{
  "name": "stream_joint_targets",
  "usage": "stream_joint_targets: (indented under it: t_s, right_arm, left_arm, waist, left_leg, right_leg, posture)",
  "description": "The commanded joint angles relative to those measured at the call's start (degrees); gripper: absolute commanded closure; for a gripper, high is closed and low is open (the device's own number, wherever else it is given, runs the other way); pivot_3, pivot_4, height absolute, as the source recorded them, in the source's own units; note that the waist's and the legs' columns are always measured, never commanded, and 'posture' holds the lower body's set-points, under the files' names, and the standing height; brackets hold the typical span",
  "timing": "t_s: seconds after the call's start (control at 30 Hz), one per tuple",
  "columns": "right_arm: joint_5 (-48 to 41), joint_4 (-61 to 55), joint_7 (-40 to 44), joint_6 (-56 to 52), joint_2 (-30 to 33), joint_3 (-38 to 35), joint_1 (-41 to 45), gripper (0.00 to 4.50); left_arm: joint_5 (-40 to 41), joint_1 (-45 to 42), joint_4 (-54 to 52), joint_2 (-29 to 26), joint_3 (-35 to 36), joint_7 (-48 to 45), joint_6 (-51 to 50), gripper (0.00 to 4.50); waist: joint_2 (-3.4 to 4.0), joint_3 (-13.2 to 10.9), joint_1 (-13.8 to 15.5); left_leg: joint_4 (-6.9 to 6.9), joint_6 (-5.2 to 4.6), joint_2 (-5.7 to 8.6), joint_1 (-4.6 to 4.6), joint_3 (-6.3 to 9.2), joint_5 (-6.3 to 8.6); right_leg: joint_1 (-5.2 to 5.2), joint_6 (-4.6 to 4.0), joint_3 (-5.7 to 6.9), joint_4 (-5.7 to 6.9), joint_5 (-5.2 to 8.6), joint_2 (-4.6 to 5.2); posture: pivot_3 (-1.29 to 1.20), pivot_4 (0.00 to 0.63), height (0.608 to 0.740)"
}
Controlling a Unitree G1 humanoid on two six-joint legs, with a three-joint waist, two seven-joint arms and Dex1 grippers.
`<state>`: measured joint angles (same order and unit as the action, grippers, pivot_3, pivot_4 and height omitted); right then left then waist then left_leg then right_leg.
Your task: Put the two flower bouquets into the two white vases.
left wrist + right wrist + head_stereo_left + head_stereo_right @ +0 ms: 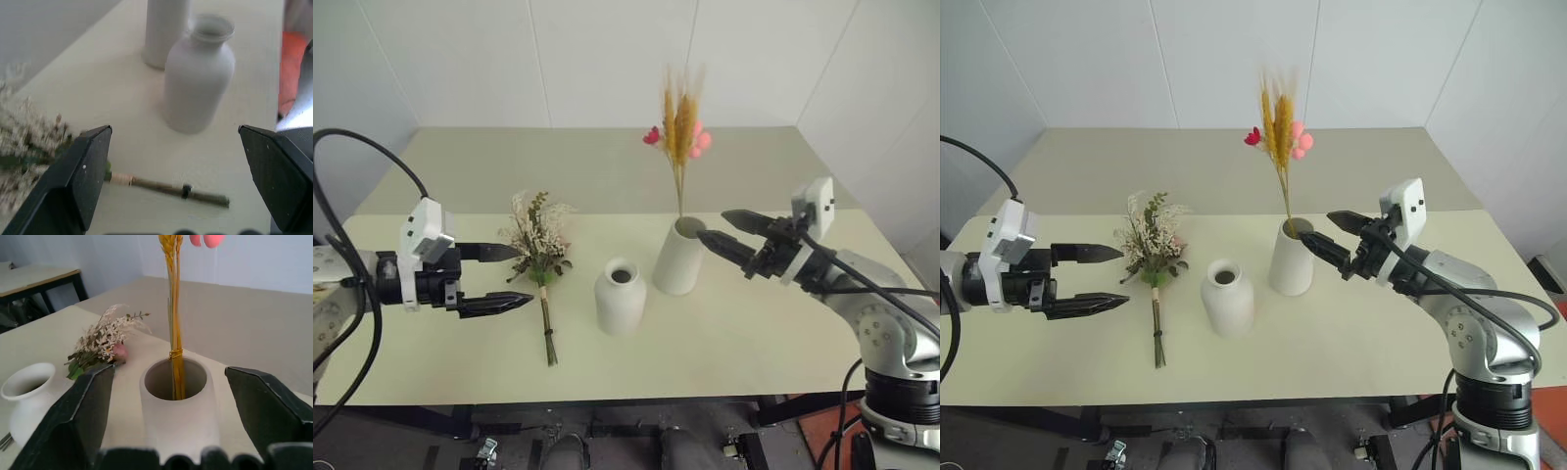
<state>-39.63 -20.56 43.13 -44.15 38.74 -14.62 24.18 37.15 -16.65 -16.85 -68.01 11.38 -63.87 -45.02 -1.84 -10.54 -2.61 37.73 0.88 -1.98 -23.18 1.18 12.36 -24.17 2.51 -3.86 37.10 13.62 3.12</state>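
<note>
Pale green covers the counter [783, 333] that carries everything; at its nine o'clock edge the left claw [513, 277] hangs with its two black fingers spread wide and nothing between them, tips aimed toward three o'clock; just beyond those tips lies the bushy bouquet [539, 240] of cream sprigs, green leaves and a pink bloom, flat on the counter, its head toward twelve o'clock and its bound stems [548, 338] trailing toward six o'clock; the claw is near it but not touching it.

Next, near the middle of the counter, stands the short bottle vase [620, 296], upright, matte white, its narrow mouth open and holding no flowers; just beside it, toward two o'clock, stands the tall tapered vase [677, 259], also upright, the two close together but apart; the thin bouquet [679, 127] of orange-yellow spikes with small pink flowers rises straight from its wide mouth, the stalks resting against the far rim inside; in the right wrist view a thin tie rings the stalks at the level of the rim.

At three o'clock of the tall vase the right claw [722, 230] holds its fingers wide open and empty, tips pointing toward nine o'clock at the height of the vase's mouth, near the rim; whether a finger touches the rim I cannot tell.
</note>
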Motion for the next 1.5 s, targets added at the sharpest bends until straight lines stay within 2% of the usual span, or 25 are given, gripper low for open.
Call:
stream_joint_targets:
  t_s: [0.03, 0.17, 0.3, 0.43, 0.53, 0.83, 0.93, 1.03, 1.13, 1.2, 1.3, 1.5]
  right_arm:
    - [-1.16, 0.16, 6.44, 3.97, 4.13, -2.61, 0.88, 0.03]
    - [-0.55, 1.99, 8.39, 6.20, 5.54, -2.29, 2.10, 0.03]
    - [-1.67, 2.06, 9.84, 6.96, 6.14, -2.75, 3.51, 0.03]
    - [-2.40, 0.75, 9.29, 6.41, 5.78, -2.72, 3.99, 0.03]
    - [-3.10, -0.39, 8.73, 6.27, 5.82, -2.79, 4.00, 0.00]
    - [-4.60, -1.00, 8.26, 5.97, 6.67, -3.57, 3.60, 0.00]
    - [-6.20, -0.56, 7.63, 5.39, 6.12, -4.07, 4.07, 0.00]
    - [-6.80, -0.15, 7.61, 5.35, 6.42, -4.11, 4.39, 0.00]
    - [-6.84, 0.38, 7.75, 5.57, 6.68, -3.82, 4.61, 0.00]
    - [-6.68, 0.82, 7.86, 5.68, 6.85, -3.55, 4.94, 0.00]
    - [-6.57, 1.17, 8.22, 5.84, 7.19, -3.51, 4.97, 0.00]
    - [-6.14, 0.64, 10.62, 6.41, 9.37, -3.71, 2.66, 0.00]
  left_arm:
    - [-3.25, -5.66, -1.38, -1.01, -8.91, 6.52, -12.87, 0.00]
    - [-4.16, -13.81, 0.30, 2.30, -15.25, 10.79, -22.92, 0.00]
    - [-8.17, -20.78, 4.14, 11.56, -19.67, 20.61, -31.42, 0.00]
    - [-10.26, -24.45, 7.03, 16.93, -23.22, 24.66, -35.90, 0.00]
    - [-11.88, -25.64, 8.57, 18.95, -24.64, 27.16, -36.92, 0.64]
    - [-15.76, -26.95, 12.20, 20.69, -21.75, 31.93, -34.70, 3.60]
    - [-18.04, -25.86, 12.69, 21.30, -18.04, 34.98, -30.57, 4.39]
    - [-18.95, -23.83, 11.70, 22.17, -11.87, 36.50, -21.59, 4.39]
    - [-17.26, -23.56, 11.33, 26.08, -2.71, 37.62, -10.01, 4.39]
    - [-11.55, -24.17, 9.13, 30.28, 5.01, 34.41, -1.25, 4.39]
    - [0.40, -25.92, 5.30, 34.10, 12.64, 28.04, 0.21, 4.39]
    - [16.71, -25.94, 3.01, 34.79, 13.24, 16.63, -2.39, 4.39]
  waist:
    - [0.00, 0.01, 0.12]
    - [-0.06, 0.00, 0.20]
    - [-0.06, 0.00, 0.28]
    - [-0.07, 0.00, 0.13]
    - [-0.07, 0.00, 0.13]
    - [-0.07, 0.00, 0.29]
    - [-0.08, 0.01, 0.32]
    - [-0.08, 0.00, 0.27]
    - [-0.08, 0.00, 0.56]
    - [-0.08, 0.00, 0.76]
    - [-0.08, 0.01, 1.30]
    - [-0.08, 0.01, 1.43]
  left_leg:
    - [-0.01, 0.00, 0.00, 0.02, 0.00, 0.00]
    - [0.03, 0.00, 0.00, -0.07, 0.02, 0.00]
    - [0.03, 0.00, 0.04, -0.13, 0.04, 0.00]
    - [0.04, 0.00, 0.05, -0.20, 0.07, 0.00]
    - [0.04, 0.00, 0.05, -0.19, 0.07, 0.00]
    - [0.04, 0.00, 0.08, -0.17, 0.08, 0.00]
    - [0.04, 0.00, 0.08, -0.17, 0.08, 0.00]
    - [0.04, 0.00, 0.07, -0.17, 0.08, 0.00]
    - [0.05, 0.00, 0.07, -0.20, 0.09, 0.00]
    - [0.08, 0.00, 0.10, -0.20, 0.08, 0.00]
    - [0.10, 0.00, 0.14, -0.25, 0.08, 0.00]
    - [0.10, 0.00, 0.16, -0.13, 0.07, 0.00]
  right_leg:
    - [0.02, 0.03, 0.00, 0.00, 0.02, 0.00]
    - [0.00, 0.03, 0.01, 0.00, 0.01, -0.03]
    - [-0.05, -0.09, 0.01, 0.00, -0.06, -0.01]
    - [-0.08, -0.30, 0.02, 0.00, -0.19, -0.01]
    - [-0.09, -0.30, 0.01, 0.02, -0.19, -0.01]
    - [-0.07, -0.30, 0.01, 0.01, -0.19, 0.02]
    - [-0.06, -0.31, 0.02, 0.02, -0.19, 0.03]
    - [-0.07, -0.32, 0.01, 0.01, -0.20, 0.04]
    - [-0.08, -0.33, 0.04, 0.02, -0.21, 0.06]
    - [-0.05, -0.34, 0.05, 0.00, -0.22, 0.10]
    - [-0.06, -0.33, 0.07, -0.02, -0.24, 0.17]
    - [0.06, -0.31, 0.07, 0.00, -0.24, 0.16]
  posture:
    - [0.00, 0.150, 0.740]
    - [0.00, 0.150, 0.740]
    - [0.00, 0.150, 0.740]
    - [0.00, 0.150, 0.740]
    - [0.00, 0.150, 0.740]
    - [0.00, 0.150, 0.740]
    - [0.00, 0.150, 0.740]
    - [0.00, 0.150, 0.740]
    - [0.00, 0.150, 0.740]
    - [0.00, 0.150, 0.740]
    - [0.00, 0.150, 0.740]
    - [0.00, 0.150, 0.740]
